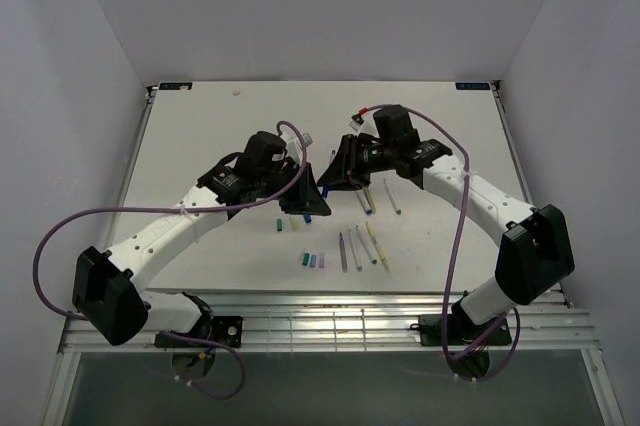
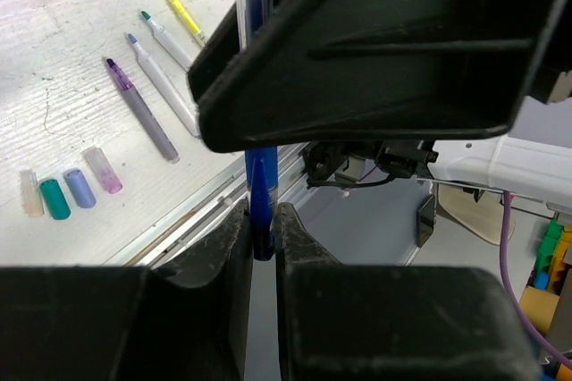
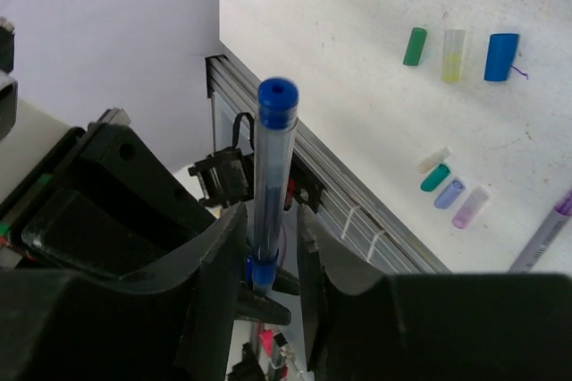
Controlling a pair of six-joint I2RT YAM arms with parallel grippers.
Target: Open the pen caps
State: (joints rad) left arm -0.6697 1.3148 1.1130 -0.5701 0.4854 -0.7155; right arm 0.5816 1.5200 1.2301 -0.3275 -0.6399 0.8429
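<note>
- Left wrist view: the left pincer (image 2: 260,236) is nipped almost closed on the dark blue end of the blue pen (image 2: 257,180). The pen is held up in the air to the right of the row of loose caps (image 2: 79,189). This grip probably anchors one end so the other arm can pull against it. Uncapped pens (image 2: 143,111) lie on the worktop (image 2: 54,68) just beyond that row, seemingly set aside as done.
- Right wrist view: the right pincer (image 3: 271,238) straddles the same pen's clear barrel, well left of the row of loose caps. Its fingers (image 3: 223,256) hug both sides, but I cannot tell whether they press. The pen's blue-plugged end pokes out past them.
- Top view: both pincers meet nose to nose beyond the row of loose caps, each set across the pen, which suits a straight pull to free its cap.
</note>
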